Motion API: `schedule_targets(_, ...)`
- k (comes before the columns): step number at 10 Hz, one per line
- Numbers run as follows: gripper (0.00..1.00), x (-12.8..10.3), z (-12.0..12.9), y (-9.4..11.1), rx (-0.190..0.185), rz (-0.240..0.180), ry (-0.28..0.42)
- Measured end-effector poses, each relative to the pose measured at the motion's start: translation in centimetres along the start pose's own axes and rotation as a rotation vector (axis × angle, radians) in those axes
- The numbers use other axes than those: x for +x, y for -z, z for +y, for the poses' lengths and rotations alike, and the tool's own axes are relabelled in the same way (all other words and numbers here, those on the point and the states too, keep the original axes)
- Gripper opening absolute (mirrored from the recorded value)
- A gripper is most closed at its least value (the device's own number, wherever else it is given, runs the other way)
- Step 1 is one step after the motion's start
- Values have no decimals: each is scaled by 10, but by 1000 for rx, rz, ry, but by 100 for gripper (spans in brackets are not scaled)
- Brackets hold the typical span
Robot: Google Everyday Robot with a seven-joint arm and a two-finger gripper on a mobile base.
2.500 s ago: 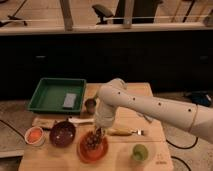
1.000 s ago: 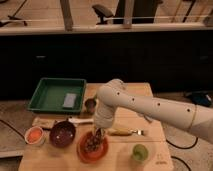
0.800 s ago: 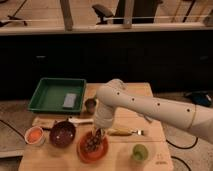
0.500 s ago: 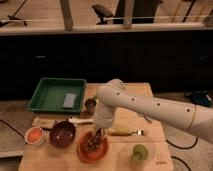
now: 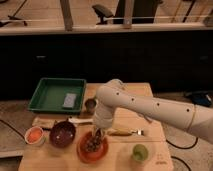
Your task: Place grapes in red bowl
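Observation:
The red bowl [image 5: 81, 151] sits at the front middle of the wooden table. The grapes [image 5: 92, 144], a small dark bunch, lie inside it. My gripper [image 5: 96, 133] hangs straight down over the bowl's far rim, just above the grapes. My white arm [image 5: 150, 107] reaches in from the right.
A maroon bowl [image 5: 62, 134] and a small white bowl with orange inside [image 5: 34, 135] stand left of the red bowl. A green fruit [image 5: 139, 152] lies at the front right. A green tray [image 5: 56, 94], a small cup [image 5: 90, 104] and a fork [image 5: 128, 132] lie behind.

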Motion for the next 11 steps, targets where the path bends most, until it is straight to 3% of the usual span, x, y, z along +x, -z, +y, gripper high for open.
schedule_targets(11,2,-3,-1,0,-6,-6,40)
